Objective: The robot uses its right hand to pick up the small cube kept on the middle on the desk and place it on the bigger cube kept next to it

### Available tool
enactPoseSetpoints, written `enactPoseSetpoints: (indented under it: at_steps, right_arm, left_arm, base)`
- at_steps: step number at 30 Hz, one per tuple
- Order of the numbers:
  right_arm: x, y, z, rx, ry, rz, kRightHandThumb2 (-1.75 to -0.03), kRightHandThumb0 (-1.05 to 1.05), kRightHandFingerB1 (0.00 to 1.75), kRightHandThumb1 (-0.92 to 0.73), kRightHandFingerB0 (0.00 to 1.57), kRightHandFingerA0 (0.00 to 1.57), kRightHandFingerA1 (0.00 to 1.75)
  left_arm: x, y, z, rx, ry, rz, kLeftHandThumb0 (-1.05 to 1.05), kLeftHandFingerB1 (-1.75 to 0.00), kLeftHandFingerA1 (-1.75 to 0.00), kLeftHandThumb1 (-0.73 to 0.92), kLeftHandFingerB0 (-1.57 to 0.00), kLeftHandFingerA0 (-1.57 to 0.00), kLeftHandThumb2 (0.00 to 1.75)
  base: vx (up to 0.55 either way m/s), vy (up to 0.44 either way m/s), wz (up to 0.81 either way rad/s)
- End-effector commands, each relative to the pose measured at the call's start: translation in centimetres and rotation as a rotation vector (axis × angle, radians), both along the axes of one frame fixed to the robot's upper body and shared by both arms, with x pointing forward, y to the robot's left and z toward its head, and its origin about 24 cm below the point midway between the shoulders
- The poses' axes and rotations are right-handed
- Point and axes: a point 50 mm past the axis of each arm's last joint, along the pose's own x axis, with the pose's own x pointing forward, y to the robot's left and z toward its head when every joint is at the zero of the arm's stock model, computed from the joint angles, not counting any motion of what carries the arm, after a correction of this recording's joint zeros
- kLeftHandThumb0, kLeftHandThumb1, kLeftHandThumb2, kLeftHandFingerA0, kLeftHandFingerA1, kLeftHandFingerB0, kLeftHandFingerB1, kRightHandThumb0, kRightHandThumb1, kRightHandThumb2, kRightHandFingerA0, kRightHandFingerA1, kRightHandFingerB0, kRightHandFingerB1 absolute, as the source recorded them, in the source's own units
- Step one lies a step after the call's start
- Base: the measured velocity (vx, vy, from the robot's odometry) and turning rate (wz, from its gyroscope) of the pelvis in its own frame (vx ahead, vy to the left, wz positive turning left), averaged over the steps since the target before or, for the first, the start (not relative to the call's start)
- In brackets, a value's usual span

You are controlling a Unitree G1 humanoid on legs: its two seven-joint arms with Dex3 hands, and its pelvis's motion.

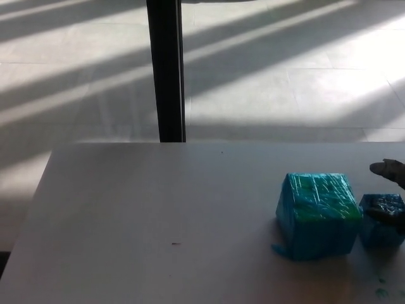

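- Fingers (387, 168) of the right hand (391, 190) come in at the right edge of the head view: one pale-lit tip hangs above and behind the small cube (381, 229), and a dark one lies across that cube's top — whether they are closed on it, or only touching, I cannot tell.
- Most of that hand is cut off by the picture's edge.
- The left hand does not show.
- The small cube sits on the tabletop (158, 215) at the far right, blue and glossy, its right side cropped.
- The big cube (317, 215) stands just beside it, on its left, the two sides very near or touching — the gap is too dark to judge.
- The big cube is blue with a greenish tint on top, and a scrap of blue wrap sticks out at its lower left corner.
- A tiny dark speck (175, 243) lies on the tabletop, well apart from both cubes.
- A few blue-green smudges (380, 292) mark the tabletop near the lower right corner.
- Beyond the tabletop's far edge a black post (166, 69) rises from a tiled floor (285, 69) striped with sunlight.
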Motion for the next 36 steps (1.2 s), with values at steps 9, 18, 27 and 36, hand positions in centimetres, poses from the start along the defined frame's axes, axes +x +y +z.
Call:
enactPoseSetpoints:
  at_steps: [9, 18, 27, 36]
  right_arm:
    - [-0.8, -0.8, -0.9, -0.074, 0.041, 0.052, -0.83, -0.89, 0.12, -0.52, 0.05, 0.00, 0.00]
    - [-1.4, -0.3, -2.6, -0.086, 0.103, 0.096, -0.82, -0.81, 0.15, -0.47, 0.04, 0.00, 0.00]
    - [-0.7, 1.5, -2.8, -0.149, 0.107, 0.159, -0.77, -0.74, 0.19, -0.43, 0.05, 0.00, 0.00]
    - [-1.3, -0.2, -3.4, -0.402, 0.195, 0.182, -0.57, -0.12, 0.30, -0.67, 0.18, 0.14, 0.95]
  left_arm:
    - [0.2, 0.9, 1.0, -0.004, -0.019, 0.024, -0.66, -0.57, -0.65, 0.66, -0.64, -0.52, 0.60]
    - [0.4, 1.0, 1.2, 0.016, -0.017, 0.015, -0.68, -0.65, -0.78, 0.65, -0.69, -0.51, 0.59]
    - [0.9, 1.1, 1.5, 0.015, -0.021, -0.002, -0.68, -0.62, -0.70, 0.66, -0.67, -0.57, 0.60]
    - [1.1, 1.1, 1.5, -0.012, -0.049, 0.035, -0.67, -0.64, -0.79, 0.64, -0.65, -0.57, 0.60]
  base:
    - [0.00, 0.000, 0.00]
    - [0.00, 0.000, 0.00]
    - [0.00, 0.000, 0.00]
    - [0.00, 0.000, 0.00]
